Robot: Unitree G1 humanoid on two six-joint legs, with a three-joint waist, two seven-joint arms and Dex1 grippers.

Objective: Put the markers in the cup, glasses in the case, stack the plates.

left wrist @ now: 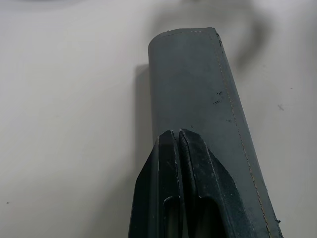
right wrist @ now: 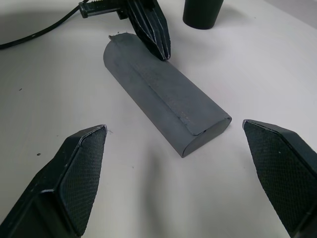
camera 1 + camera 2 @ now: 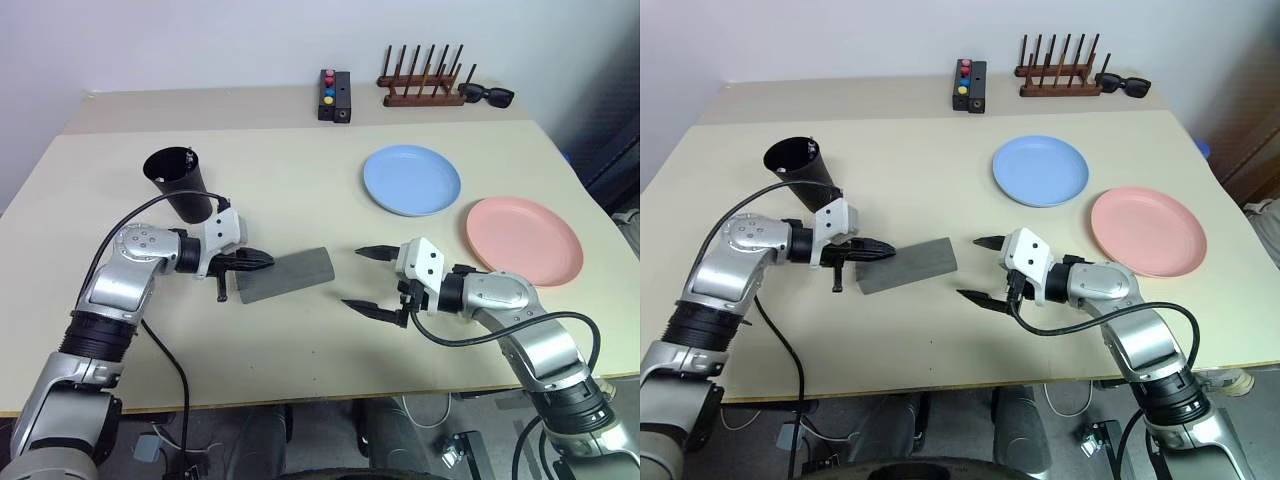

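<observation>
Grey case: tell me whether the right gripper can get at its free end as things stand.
Probably yes. The right gripper is open and faces the near end of the case across bare table. The shut left gripper sits at the far end, out of the way.

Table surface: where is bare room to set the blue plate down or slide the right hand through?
Bare patches: the near strip of the beige table before both grippers, and the middle between the black tapered cup and the light blue round plate. Crowded: around the grey case, with the shut left gripper at one end and the open right gripper facing the other; the salmon pink plate fills the right.
</observation>
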